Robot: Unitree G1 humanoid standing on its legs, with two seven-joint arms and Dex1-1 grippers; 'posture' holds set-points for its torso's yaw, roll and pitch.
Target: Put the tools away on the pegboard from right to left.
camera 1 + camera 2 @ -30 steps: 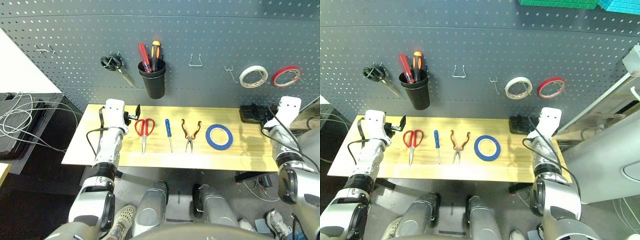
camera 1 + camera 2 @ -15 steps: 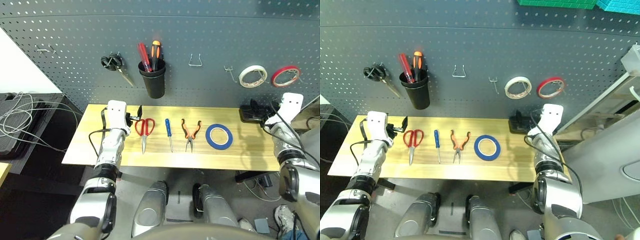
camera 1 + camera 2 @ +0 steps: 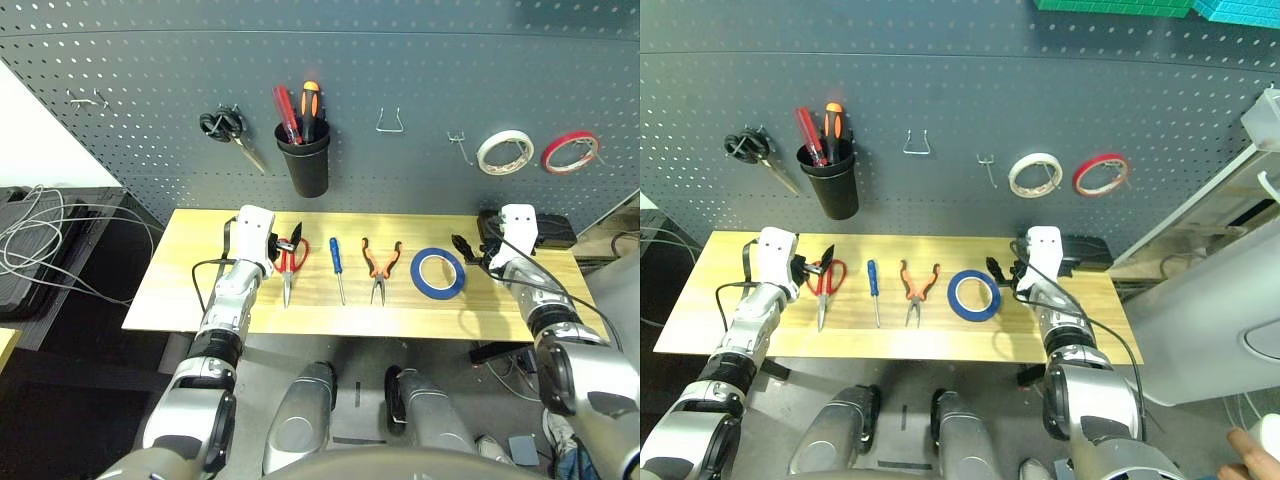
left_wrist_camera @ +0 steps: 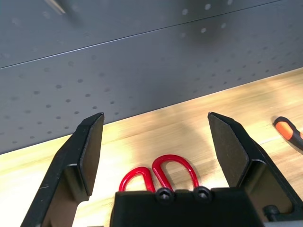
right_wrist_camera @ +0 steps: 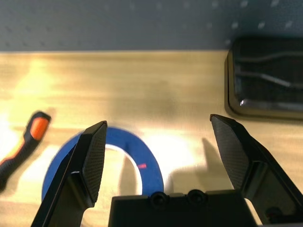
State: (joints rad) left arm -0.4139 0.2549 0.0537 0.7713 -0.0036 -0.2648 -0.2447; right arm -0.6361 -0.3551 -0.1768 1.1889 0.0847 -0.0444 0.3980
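Observation:
Four tools lie in a row on the wooden table: red-handled scissors, a blue-handled screwdriver, orange-and-black pliers and a blue tape ring at the right. The dark grey pegboard rises behind them. My left gripper is open just above the scissors' handles, touching nothing. Just right of the tape ring, my right gripper is open and low over the table. In the right wrist view the tape ring lies between and under its fingers.
Hanging on the pegboard are black-handled scissors, a black cup of screwdrivers, a white tape ring and a red tape ring. Bare hooks sit between them. A black box lies at the table's back right corner.
Both arms swung inward. The left gripper moved right to the red scissors' handles. The right gripper moved left from the table's corner to the blue tape ring.

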